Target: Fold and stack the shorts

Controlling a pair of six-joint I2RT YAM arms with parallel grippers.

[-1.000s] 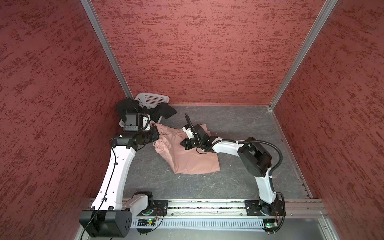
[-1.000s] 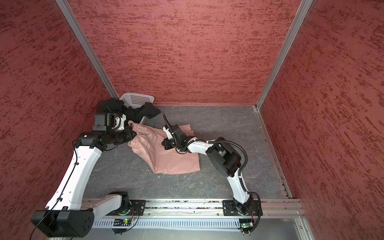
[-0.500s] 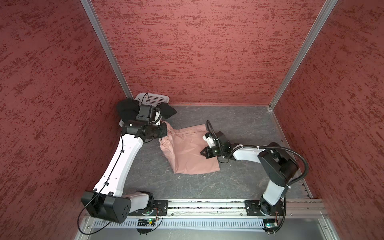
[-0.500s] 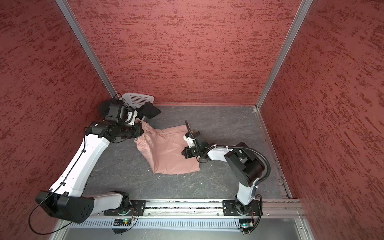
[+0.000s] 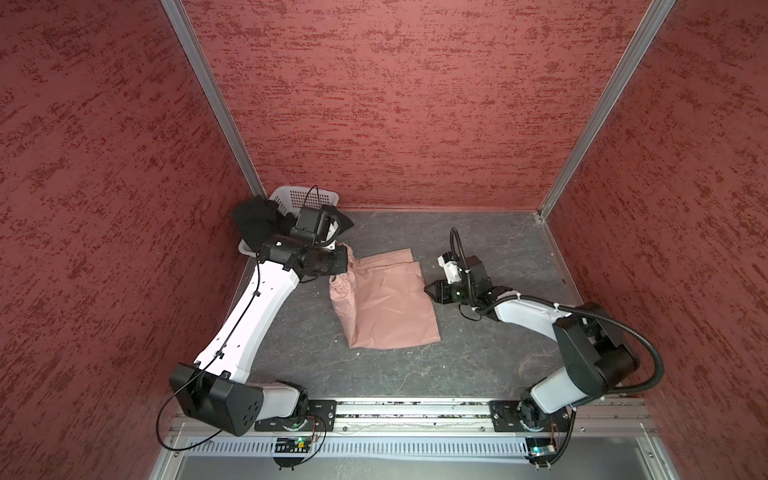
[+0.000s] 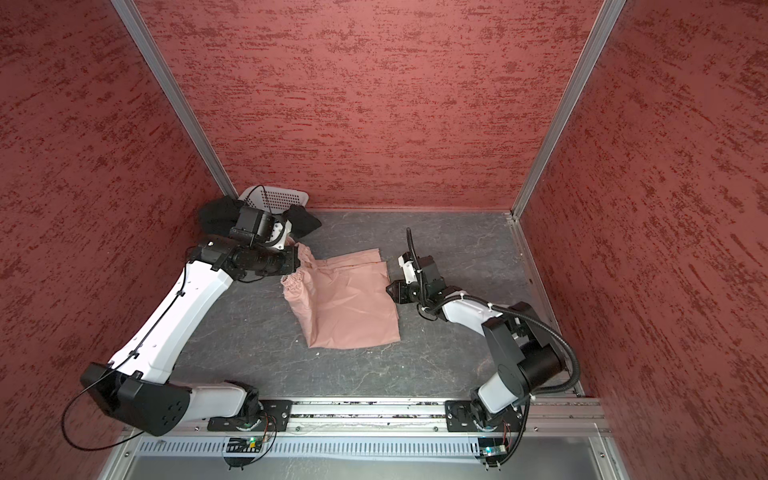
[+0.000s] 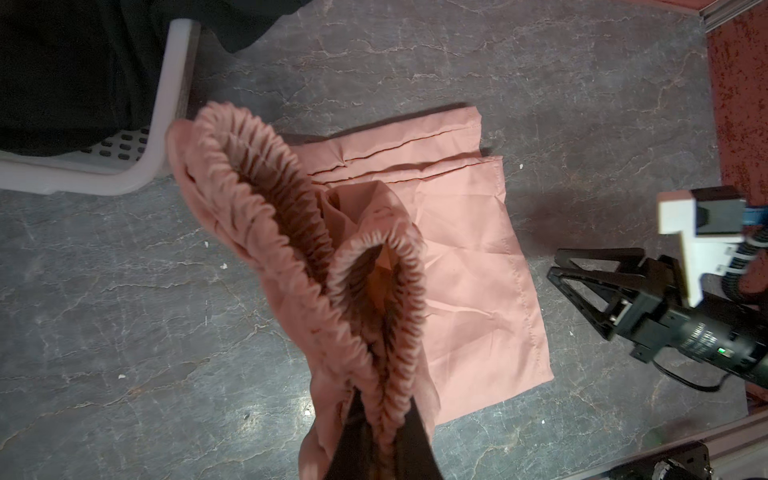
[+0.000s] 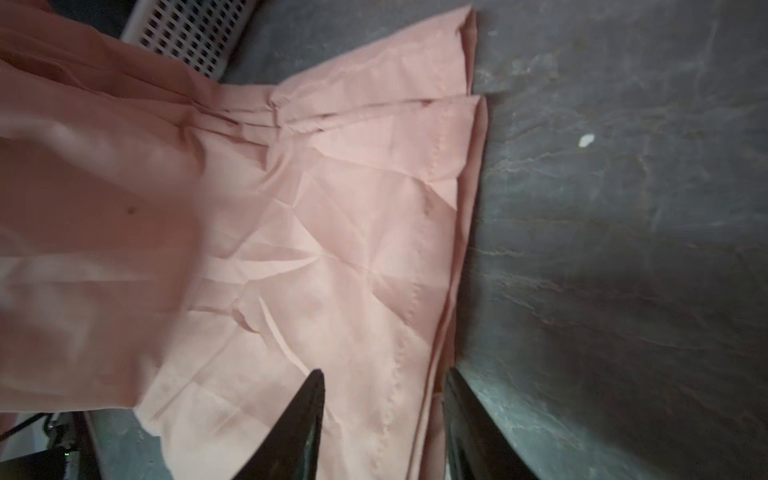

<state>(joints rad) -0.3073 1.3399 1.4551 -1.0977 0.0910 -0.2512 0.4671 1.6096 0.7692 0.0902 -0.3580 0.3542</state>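
Pink shorts (image 5: pixel 390 303) pinched at the waistband (image 7: pixel 266 224) by left jaws; right jaws parted, holding nothing

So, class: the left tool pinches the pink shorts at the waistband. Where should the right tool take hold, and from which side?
Probably the stacked leg hems of the pink shorts, approached low from the right tool's own side. Both hems lie flat and lined up on the table, facing its open jaws, opposite the waistband pinched in the left tool.

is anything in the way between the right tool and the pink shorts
Nothing visible does. The right tool hangs open just at the hem side of the pink shorts, with only bare table around it.
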